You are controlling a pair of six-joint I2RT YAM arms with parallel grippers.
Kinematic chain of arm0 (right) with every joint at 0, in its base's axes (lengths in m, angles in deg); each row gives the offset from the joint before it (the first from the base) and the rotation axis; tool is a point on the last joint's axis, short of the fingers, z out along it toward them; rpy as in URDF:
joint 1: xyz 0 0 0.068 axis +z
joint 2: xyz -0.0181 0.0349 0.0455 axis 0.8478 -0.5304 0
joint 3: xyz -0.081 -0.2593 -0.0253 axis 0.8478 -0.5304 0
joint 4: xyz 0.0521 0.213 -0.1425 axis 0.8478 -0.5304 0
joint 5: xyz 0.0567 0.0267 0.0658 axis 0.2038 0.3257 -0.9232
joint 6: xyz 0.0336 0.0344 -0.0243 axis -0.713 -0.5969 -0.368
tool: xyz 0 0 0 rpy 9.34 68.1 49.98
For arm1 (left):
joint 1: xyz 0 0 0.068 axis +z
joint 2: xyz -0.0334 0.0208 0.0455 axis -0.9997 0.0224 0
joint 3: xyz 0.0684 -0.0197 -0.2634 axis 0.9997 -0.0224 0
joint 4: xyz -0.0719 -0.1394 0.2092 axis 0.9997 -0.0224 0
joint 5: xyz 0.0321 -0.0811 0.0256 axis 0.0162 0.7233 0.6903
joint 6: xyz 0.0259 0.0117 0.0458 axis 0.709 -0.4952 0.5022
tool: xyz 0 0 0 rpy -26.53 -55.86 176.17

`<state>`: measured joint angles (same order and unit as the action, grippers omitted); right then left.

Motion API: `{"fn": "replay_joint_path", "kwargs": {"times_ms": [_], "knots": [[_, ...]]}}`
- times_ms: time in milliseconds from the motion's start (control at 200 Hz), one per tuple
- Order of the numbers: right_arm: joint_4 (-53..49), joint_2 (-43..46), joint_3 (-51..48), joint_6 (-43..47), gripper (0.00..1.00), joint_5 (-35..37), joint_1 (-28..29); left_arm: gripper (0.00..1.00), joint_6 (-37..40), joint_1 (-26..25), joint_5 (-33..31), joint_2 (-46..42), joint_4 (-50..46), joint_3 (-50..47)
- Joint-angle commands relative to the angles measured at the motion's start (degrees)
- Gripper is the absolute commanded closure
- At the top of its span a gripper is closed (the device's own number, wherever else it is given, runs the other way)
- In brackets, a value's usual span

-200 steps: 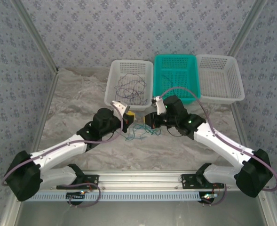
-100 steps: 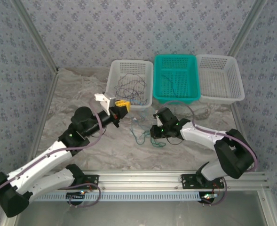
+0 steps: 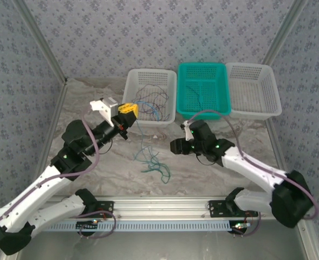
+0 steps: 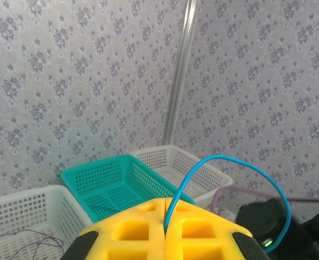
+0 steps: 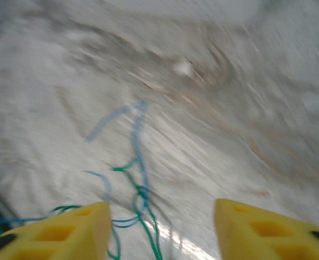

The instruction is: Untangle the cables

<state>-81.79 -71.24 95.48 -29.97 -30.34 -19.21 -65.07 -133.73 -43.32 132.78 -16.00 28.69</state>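
Note:
My left gripper (image 3: 125, 110) is raised in front of the left white basket (image 3: 131, 89), shut on the blue cable (image 3: 141, 135). In the left wrist view the blue cable (image 4: 229, 161) arcs out from between the closed yellow fingers (image 4: 132, 227) of the left gripper (image 4: 165, 205). It hangs down to a small tangle with the teal-green cable (image 3: 160, 169) on the table. My right gripper (image 3: 174, 145) sits low just right of that tangle. In the right wrist view my right gripper (image 5: 160, 210) stands open over the blurred blue cable (image 5: 138, 142) and the green cable (image 5: 150, 230), holding nothing.
Dark thin cables (image 3: 151, 97) lie in the left white basket. The teal basket (image 3: 202, 69) holds one thin cable, and beside it stands a right white basket (image 3: 254, 70). Patterned walls and metal posts bound the marbled table (image 3: 98, 94).
My left gripper has lifted up and back to the left, with the blue cable hanging slack down to the tangle. My right gripper has opened and let go of the cables.

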Motion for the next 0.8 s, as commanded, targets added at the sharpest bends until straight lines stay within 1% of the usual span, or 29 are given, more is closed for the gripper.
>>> {"fn": "replay_joint_path", "kwargs": {"times_ms": [0, 70, 150, 285, 410, 445, 540, 665, 700, 735, 770, 795], "knots": [[9.83, 3.98, -0.03, 4.53, 0.38, -7.44, 1.84, 1.0, -0.09, 0.12, 1.85, 1.64, -0.28, 0.78], [16.98, 4.31, -1.31, 7.57, 0.35, -11.54, 3.72, 1.0, -0.06, 0.12, 2.1, 2.04, -0.49, 0.91], [22.83, 2.8, -1.95, 13.03, 0.34, -14.68, 6.88, 1.0, -0.01, 0.13, 2.51, 2.38, -0.81, 1.36], [31.33, -2.68, -0.67, 17.44, 0.35, -16.01, 11.1, 1.0, 0.06, 0.1, 2.54, 2.38, -0.87, 1.61], [36.77, -9.33, 1.24, 18.91, 0.37, -12.56, 13.41, 1.0, -0.15, 0.17, 2.21, 2.5, -0.7, 1.74], [39.74, -11.59, 1.05, 18.13, 0.41, -11.51, 13.4, 1.0, -0.18, 0.13, 2.25, 2.5, -0.73, 1.72], [46.0, -15.15, 1.12, 15.81, 0.61, -10.69, 13.27, 1.0, -0.27, 0.12, 2.13, 2.59, -1.1, 1.68], [45.52, -17.17, 3.04, 14.22, 0.8, -11.47, 13.53, 1.0, -0.59, 0.12, 1.64, 2.24, -1.16, 1.48], [45.78, -17.33, 2.98, 13.5, 0.82, -11.73, 13.6, 1.0, -0.52, 0.11, 1.37, 2.11, -1.2, 1.36], [46.65, -17.65, 2.65, 12.65, 0.82, -12.3, 13.57, 1.0, -0.49, 0.16, 1.04, 2.07, -1.13, 1.3], [47.34, -17.67, 2.35, 11.88, 0.8, -13.04, 13.57, 1.0, -0.35, 0.17, 0.91, 2.07, -1.12, 1.22], [47.73, -17.74, 2.15, 11.49, 0.76, -13.73, 13.7, 1.0, -0.33, 0.15, 0.9, 2.07, -1.2, 1.29]]}}
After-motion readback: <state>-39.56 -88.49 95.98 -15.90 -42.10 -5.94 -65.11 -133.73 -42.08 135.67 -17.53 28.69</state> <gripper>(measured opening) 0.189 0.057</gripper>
